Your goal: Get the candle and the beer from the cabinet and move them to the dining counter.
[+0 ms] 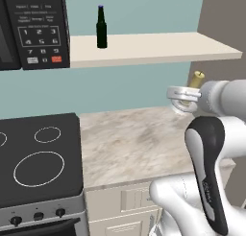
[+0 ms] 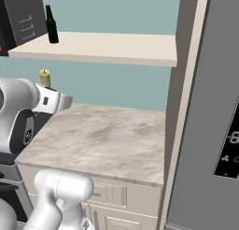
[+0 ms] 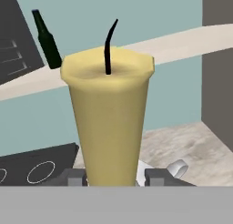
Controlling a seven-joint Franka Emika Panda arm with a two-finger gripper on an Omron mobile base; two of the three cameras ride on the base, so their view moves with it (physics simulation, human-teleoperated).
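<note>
Pincer (image 3: 111,176) is closed on the candle (image 3: 109,123), gripped low. Candle looks light, rigid, waxy-slick. Beer (image 1: 101,28) stands on the cabinet (image 1: 158,48).

Evenly and brightly lit throughout, flat rendered light with no visible source. Soft grey shading under the long cream-beige shelf slab (image 1: 153,49), darkening its front edge. Faint gloss on the black glass stovetop (image 1: 38,158) and on the arm's white shells. Slightly soft and blocky up close: faceted rim on the short pale-yellow cylindrical candle (image 3: 109,118), its black wick crisp. No glare, no edge distortion.
</note>
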